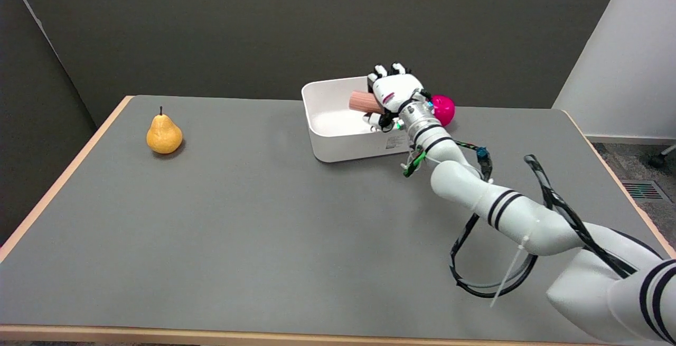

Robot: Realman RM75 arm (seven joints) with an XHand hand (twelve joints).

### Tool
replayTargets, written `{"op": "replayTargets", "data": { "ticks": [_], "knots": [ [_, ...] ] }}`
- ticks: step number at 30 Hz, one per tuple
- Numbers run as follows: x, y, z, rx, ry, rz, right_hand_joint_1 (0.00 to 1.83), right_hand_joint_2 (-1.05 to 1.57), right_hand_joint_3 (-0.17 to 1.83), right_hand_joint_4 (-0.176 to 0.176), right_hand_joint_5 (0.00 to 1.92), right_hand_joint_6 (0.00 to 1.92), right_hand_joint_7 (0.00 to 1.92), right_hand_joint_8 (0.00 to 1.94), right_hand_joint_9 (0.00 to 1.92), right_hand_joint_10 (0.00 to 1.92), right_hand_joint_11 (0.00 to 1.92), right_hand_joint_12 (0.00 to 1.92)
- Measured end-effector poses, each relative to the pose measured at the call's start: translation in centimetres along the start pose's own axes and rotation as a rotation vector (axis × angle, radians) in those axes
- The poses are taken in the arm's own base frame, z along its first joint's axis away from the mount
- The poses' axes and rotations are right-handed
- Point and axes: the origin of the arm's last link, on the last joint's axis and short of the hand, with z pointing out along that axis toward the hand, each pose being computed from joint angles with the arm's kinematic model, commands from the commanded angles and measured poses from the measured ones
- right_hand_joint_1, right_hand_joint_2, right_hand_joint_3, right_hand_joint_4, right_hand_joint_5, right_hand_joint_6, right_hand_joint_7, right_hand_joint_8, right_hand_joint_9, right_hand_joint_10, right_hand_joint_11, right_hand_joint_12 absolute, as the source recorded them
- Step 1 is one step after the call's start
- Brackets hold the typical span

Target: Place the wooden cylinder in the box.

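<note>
Gripping the wooden cylinder [363, 102] is the right hand [395, 94], its fingers wrapped around one end so that the other end is left sticking out to the picture's left. The cylinder is held roughly level, over the right part of the white box [338, 148], at about rim height; whether it touches the box floor cannot be told from this view. The back of the hand is turned toward the camera, and the fingertips [381, 69] are seen curling over the top. The white arm [475, 195] is stretched in from the lower right, across the grey table [253, 240], with black cables looped beneath it. The box is placed toward the far side of the table, with its near wall facing the camera and a small label partly hidden by the wrist. Just behind the wrist, at the box's right end, a red apple [442, 110] is partly covered. Well apart from all this, near the table's left edge, a yellow pear [164, 134] is seen upright, stalk up.
</note>
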Motion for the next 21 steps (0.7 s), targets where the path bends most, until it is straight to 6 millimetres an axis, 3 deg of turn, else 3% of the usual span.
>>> {"op": "replayTargets", "data": {
  "ticks": [8,11,13,15,17,19,21],
  "knots": [
    [-0.8,-1.5,0.5,0.015,-0.03,0.024,0.9,1.23,0.3,-0.053,0.55,1.68,0.0,1.94,0.5,1.92,0.0,1.92],
    [-0.7,-1.9,0.7,0.022,-0.031,0.031,1.03,1.45,0.03,-0.171,0.41,1.8,0.4,1.94,0.45,1.92,0.0,1.92],
    [-0.6,-2.2,0.8,0.027,-0.028,0.035,1.06,1.28,0.19,-0.134,0.54,1.4,0.47,1.9,0.39,1.92,0.0,1.92],
    [-0.3,-2.4,0.8,0.033,-0.023,0.039,0.76,0.84,0.9,-0.047,0.4,0.9,0.22,1.54,0.19,1.89,0.0,1.92],
    [0.0,-2.6,0.9,0.041,-0.015,0.044,0.72,0.84,0.91,-0.04,0.34,0.8,0.2,1.42,0.2,1.82,0.0,1.92],
    [0.4,-2.8,0.9,0.048,-0.005,0.047,0.54,0.81,0.9,-0.01,0.22,0.48,0.28,0.66,0.29,1.06,0.0,1.76],
    [0.8,-3.0,1.0,0.055,0.003,0.05,0.5,0.75,0.97,-0.004,0.18,0.41,0.26,0.51,0.28,0.86,0.0,1.7]
  ]
}}
